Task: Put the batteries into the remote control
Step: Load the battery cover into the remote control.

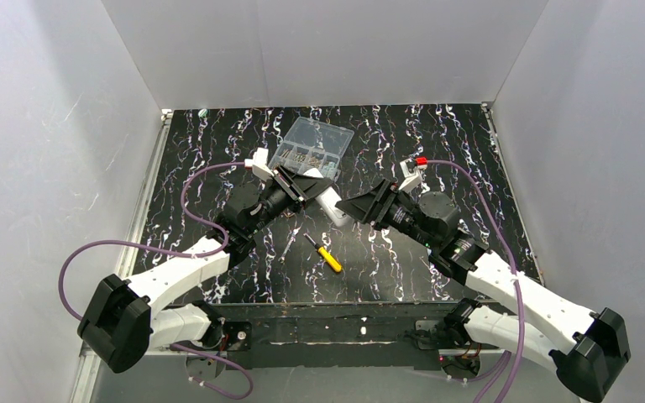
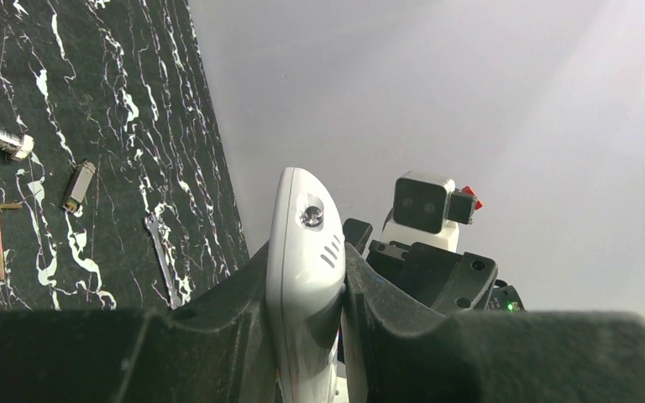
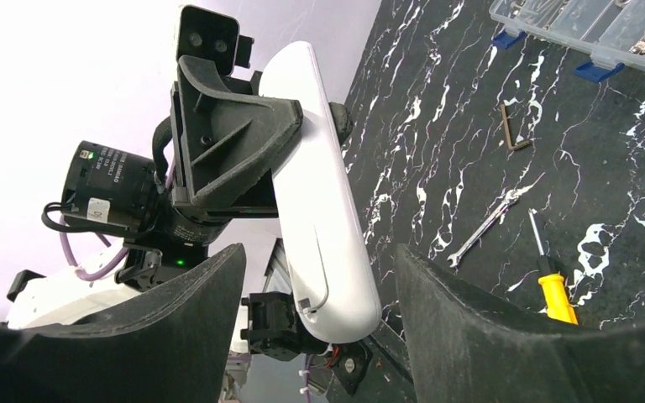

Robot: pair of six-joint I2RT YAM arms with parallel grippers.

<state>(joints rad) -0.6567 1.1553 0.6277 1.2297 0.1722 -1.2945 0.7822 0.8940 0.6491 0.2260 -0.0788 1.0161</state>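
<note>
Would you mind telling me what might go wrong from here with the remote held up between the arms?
1. The left gripper clamps the remote control toward one end only, in the air; a push from the right gripper, whose open fingers straddle the free end, may twist it loose.
2. If dropped, it could hit the table near the screwdriver and wrench.
3. No batteries show in any view, so loading may stall.
</note>
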